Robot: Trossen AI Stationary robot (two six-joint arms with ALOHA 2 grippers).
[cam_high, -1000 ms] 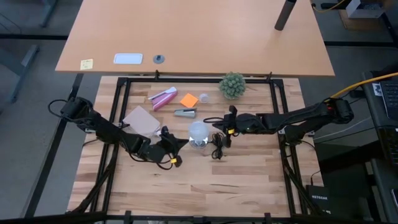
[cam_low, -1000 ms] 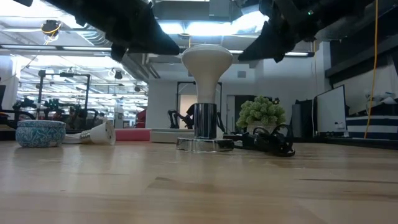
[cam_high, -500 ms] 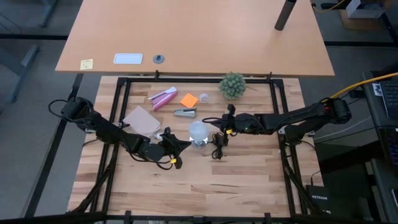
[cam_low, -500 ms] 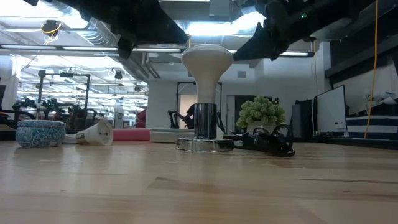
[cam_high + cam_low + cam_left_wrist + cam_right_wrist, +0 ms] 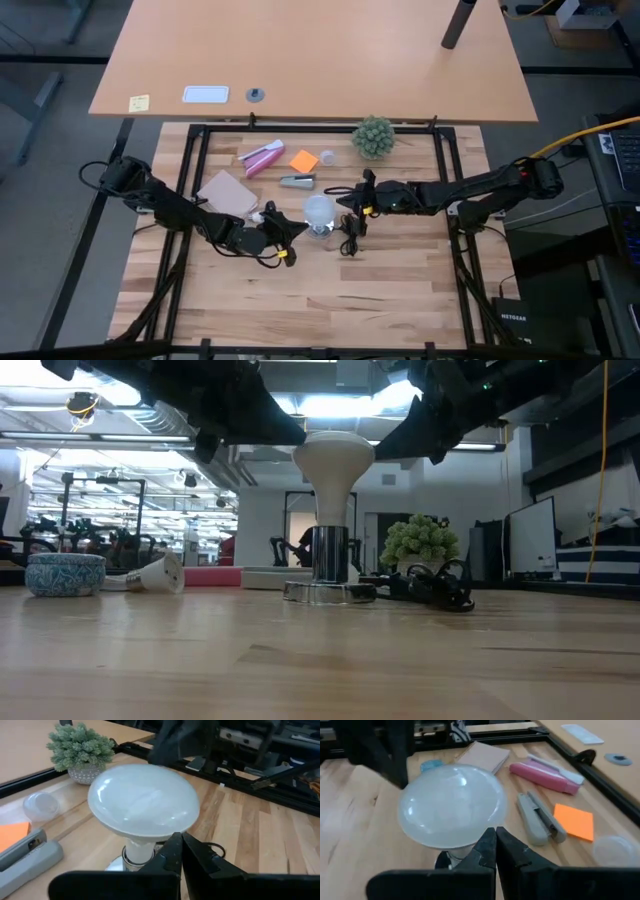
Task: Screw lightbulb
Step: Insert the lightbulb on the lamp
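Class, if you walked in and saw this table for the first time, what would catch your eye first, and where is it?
The white lightbulb standing upright in a shiny metal socket at the table's centre. Two dark arms close on its dome from both sides: the left pincer and the right pincer, both shut. Behind, a green plant ball sits at the far edge.

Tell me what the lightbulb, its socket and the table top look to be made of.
Lightbulb: frosted white glass or plastic, judging by soft glossy highlights on the dome; which one is unclear.
Socket: polished metal, likely chrome, given its mirror-like reflections.
Table top: light wood, with visible grain and joined strips, matte finish.
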